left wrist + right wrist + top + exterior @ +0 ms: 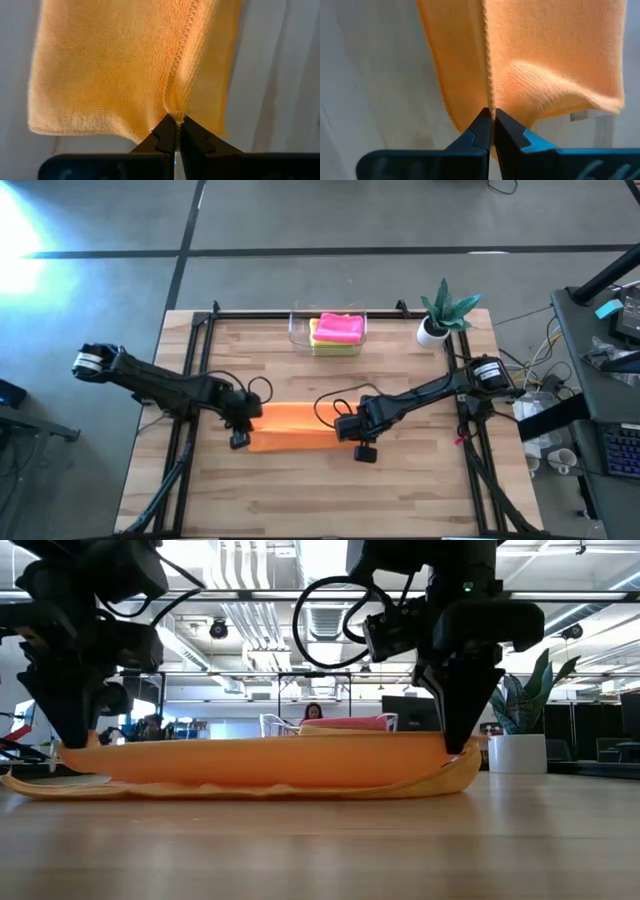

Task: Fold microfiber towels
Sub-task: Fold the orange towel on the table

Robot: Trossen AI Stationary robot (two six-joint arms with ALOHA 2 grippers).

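Nearest the table's front edge, the left gripper (240,441) and right gripper (364,452) are each pinching, jaws fully closed, a near corner of the one orange towel (295,427), which is lying mid-table with its first fold seemingly under way. Farther back, the clear bin (297,332) is holding one pink towel (339,326) over yellow-green cloth (332,347); whether those are finished, I cannot tell.

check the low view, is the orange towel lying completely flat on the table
No, the left gripper and right gripper hold the orange towel's upper edge above the table.
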